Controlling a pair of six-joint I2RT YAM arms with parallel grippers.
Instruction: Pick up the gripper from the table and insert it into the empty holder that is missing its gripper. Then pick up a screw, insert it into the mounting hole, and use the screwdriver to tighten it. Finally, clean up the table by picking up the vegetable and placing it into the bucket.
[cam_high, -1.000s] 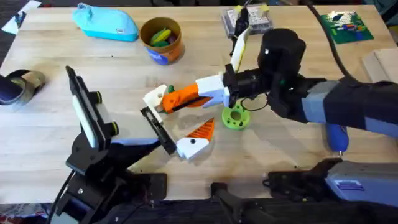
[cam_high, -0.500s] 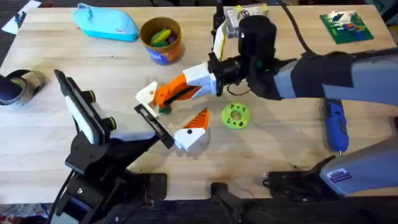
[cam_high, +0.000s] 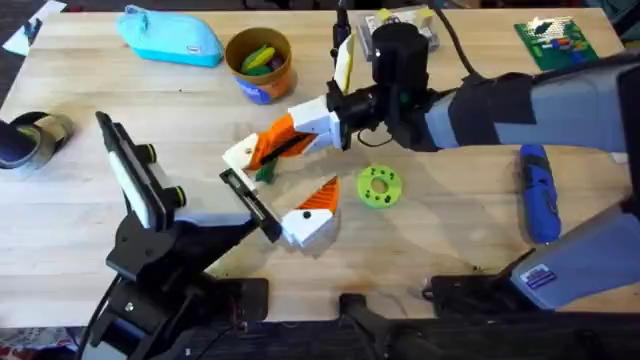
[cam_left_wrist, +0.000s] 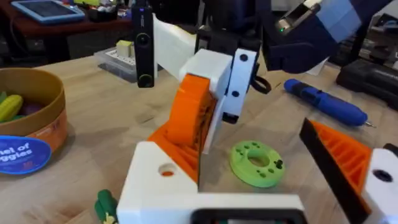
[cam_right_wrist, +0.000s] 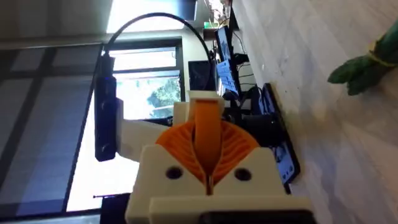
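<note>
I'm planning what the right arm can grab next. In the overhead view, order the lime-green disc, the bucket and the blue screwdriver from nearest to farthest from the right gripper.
From the right gripper, shut on the gripper:
1. Bucket, at the table's far side, toward the left arm's side.
2. Lime-green disc, just toward the arms' bases from it.
3. Screwdriver, out at the right arm's side.

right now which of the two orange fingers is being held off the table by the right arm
The orange gripper clamped in the right gripper, its tip at the holder. Its twin, with a black dot on its white base, is a finger of the open left gripper, above the table.
</note>
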